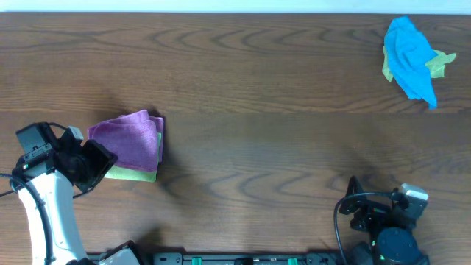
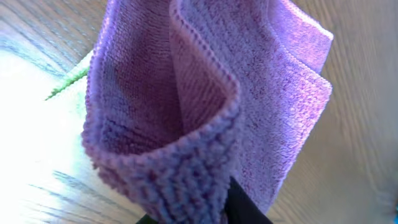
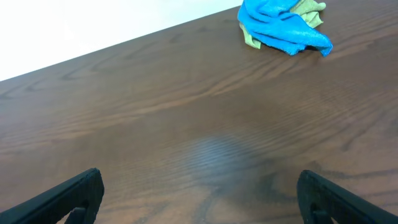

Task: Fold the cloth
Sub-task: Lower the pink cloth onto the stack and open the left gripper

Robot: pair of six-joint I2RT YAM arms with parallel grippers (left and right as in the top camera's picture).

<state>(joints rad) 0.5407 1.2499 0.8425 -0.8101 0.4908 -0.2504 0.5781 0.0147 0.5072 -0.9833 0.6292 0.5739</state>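
Note:
A folded purple cloth (image 1: 131, 140) lies on a folded green cloth (image 1: 134, 174) at the table's left. My left gripper (image 1: 92, 163) is at the purple cloth's near left edge and is opening to let go of a raised fold of it; the wrist view shows the purple cloth (image 2: 205, 106) bunched right at the jaws (image 2: 214, 208). A sliver of the green cloth (image 2: 67, 83) shows under it. My right gripper (image 3: 199, 196) is open and empty over bare table at the front right (image 1: 368, 210).
A crumpled blue cloth (image 1: 409, 57) lies on a yellow-green cloth (image 1: 439, 65) at the far right corner, also in the right wrist view (image 3: 281, 28). The wooden table (image 1: 265, 140) stretches between the two piles.

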